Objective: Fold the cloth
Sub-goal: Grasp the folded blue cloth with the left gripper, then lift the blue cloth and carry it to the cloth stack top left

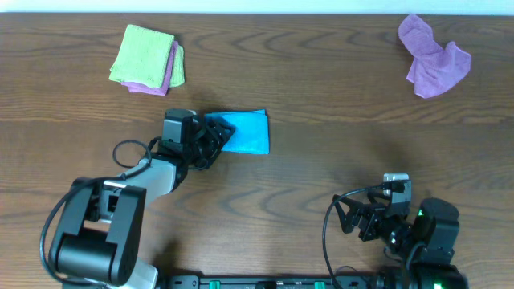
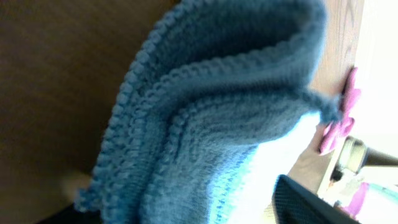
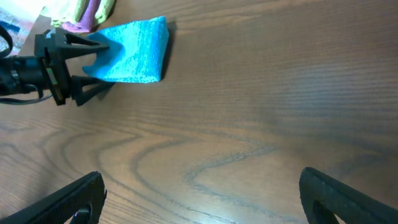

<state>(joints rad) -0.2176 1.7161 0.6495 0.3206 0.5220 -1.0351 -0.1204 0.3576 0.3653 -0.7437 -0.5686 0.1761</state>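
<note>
The left gripper [image 1: 215, 138] covers the left end of the bright sky-blue terry cloth [image 1: 247, 132], still closing on it. The cloth lies folded at mid-table. The right gripper [image 3: 202, 196] rests spread wide, well apart.

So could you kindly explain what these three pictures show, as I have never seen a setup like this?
Two robot arms work at a wooden table. One picture looks down from above; the other two come from cameras on each wrist. The left gripper is at the edge of a folded sky-blue cloth; its own close-up is filled with that cloth, but it is not yet pinching it. The right gripper is open, over bare table near the front. A folded lime-green cloth lies on a lilac one, and a crumpled lilac cloth sits far right.
</note>
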